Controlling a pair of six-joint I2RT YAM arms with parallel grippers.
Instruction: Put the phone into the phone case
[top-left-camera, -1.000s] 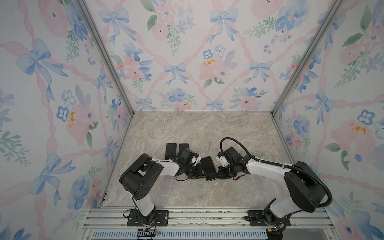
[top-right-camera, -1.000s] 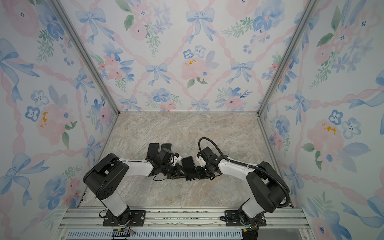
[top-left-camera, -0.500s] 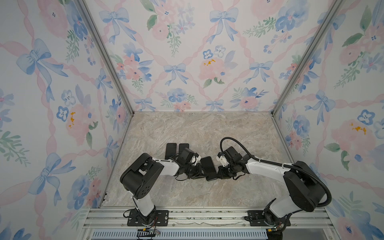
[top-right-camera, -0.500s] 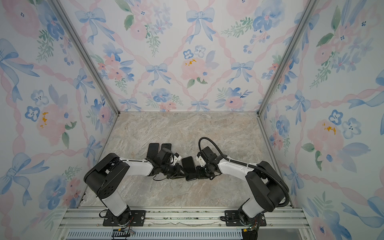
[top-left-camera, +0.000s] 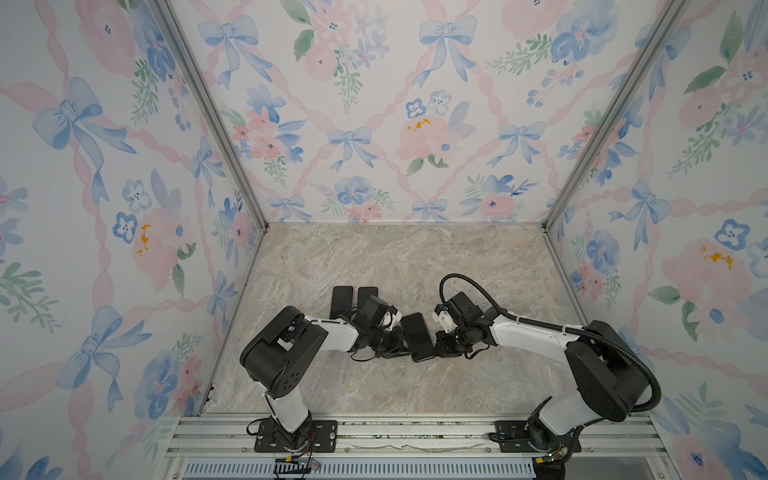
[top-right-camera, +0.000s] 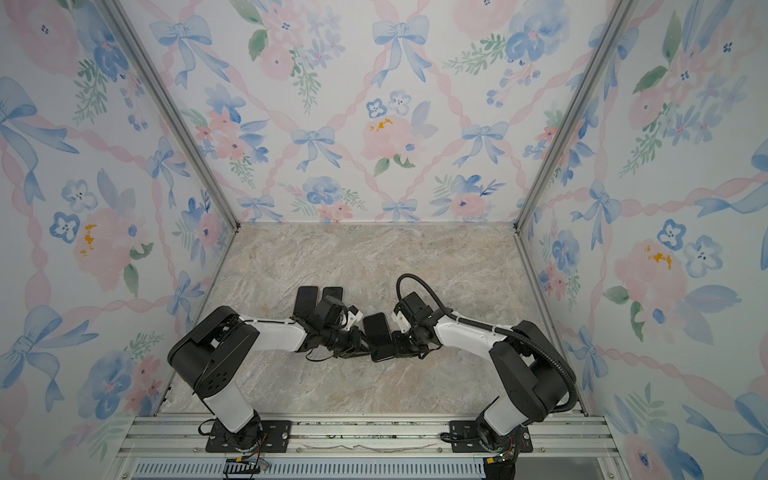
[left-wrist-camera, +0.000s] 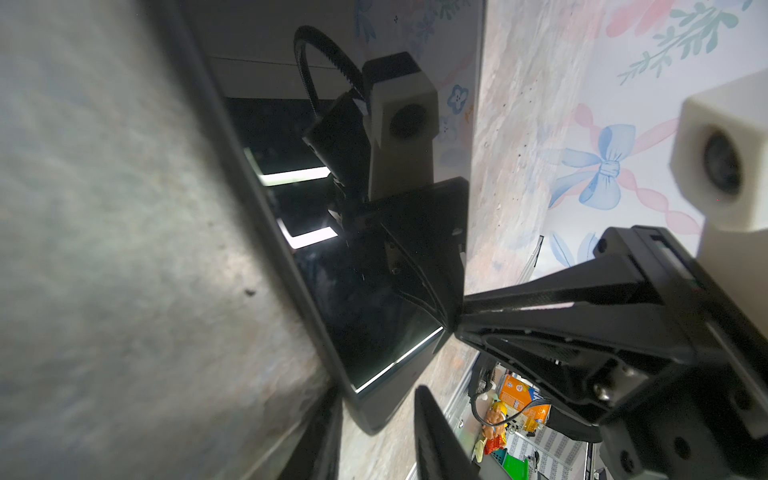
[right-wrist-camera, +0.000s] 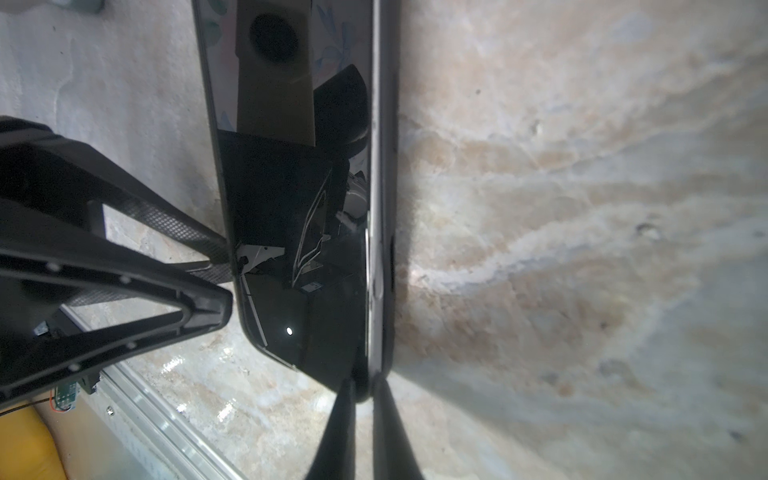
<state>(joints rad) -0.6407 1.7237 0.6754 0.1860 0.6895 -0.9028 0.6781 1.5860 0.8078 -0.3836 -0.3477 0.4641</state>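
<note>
Black phone (top-left-camera: 417, 336) mid-table, seemingly rimmed by the case (right-wrist-camera: 388, 187). Right gripper (right-wrist-camera: 365, 395) pinches its 4 o'clock corner; left gripper (left-wrist-camera: 376, 392) straddles 8 o'clock, grip unclear to me. Seating step, I'd say: press edges home.

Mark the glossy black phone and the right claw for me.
glossy black phone (top-left-camera: 417, 336): in a top view, middle of its upward face.
right claw (right-wrist-camera: 365, 384): right wrist view, midway between the fingertips pinching the phone's edge.
</note>
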